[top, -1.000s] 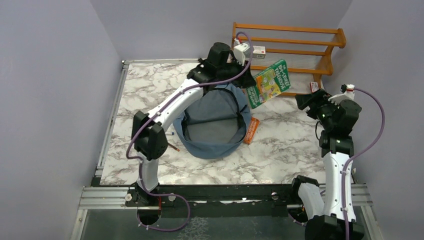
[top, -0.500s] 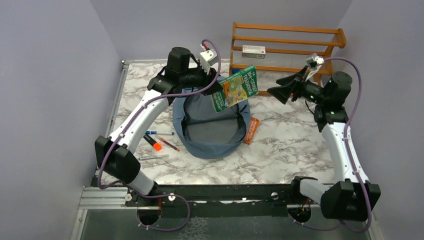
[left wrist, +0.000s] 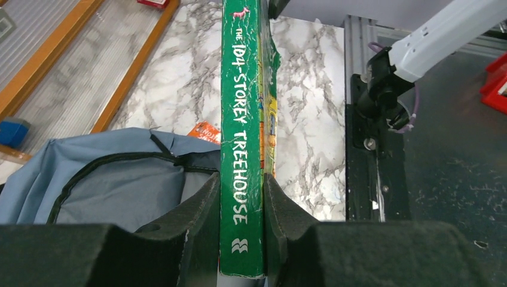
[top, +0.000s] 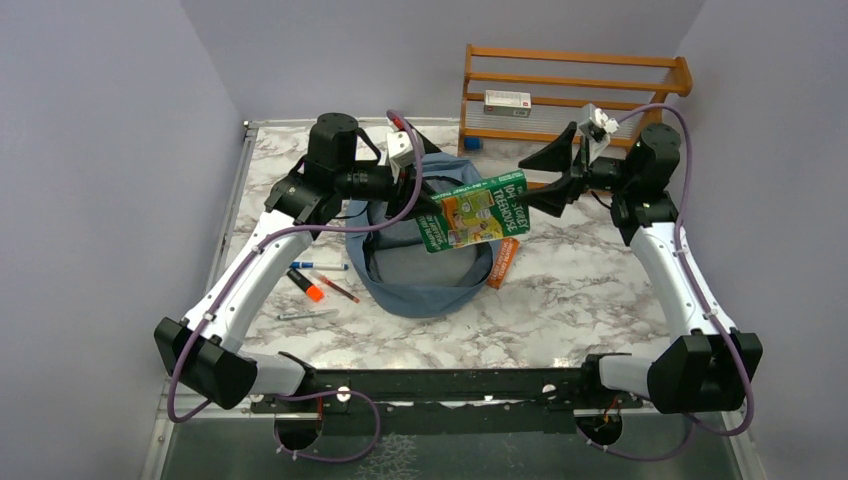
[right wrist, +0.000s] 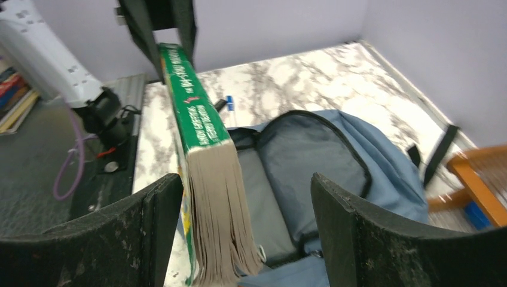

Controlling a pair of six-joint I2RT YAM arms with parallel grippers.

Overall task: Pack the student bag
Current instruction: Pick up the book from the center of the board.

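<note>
The student bag, a dusty-blue backpack, lies unzipped at the table's middle with its grey inside showing. Just above its mouth hangs a green paperback, held on edge, spine up. My left gripper is shut on the book's spine end; in the left wrist view both pads press the green spine, with the bag below. My right gripper stands open round the book's other end. In the right wrist view the page edges sit between the spread fingers, close to the left one, over the bag.
A wooden rack stands at the back right with a small white box on it. An orange packet lies against the bag's right side. Pens and markers lie left of the bag.
My left arm has carried the green book from beside the rack over the bag's mouth. My right arm has swung in from the right edge, its jaws now round the book's free end.
</note>
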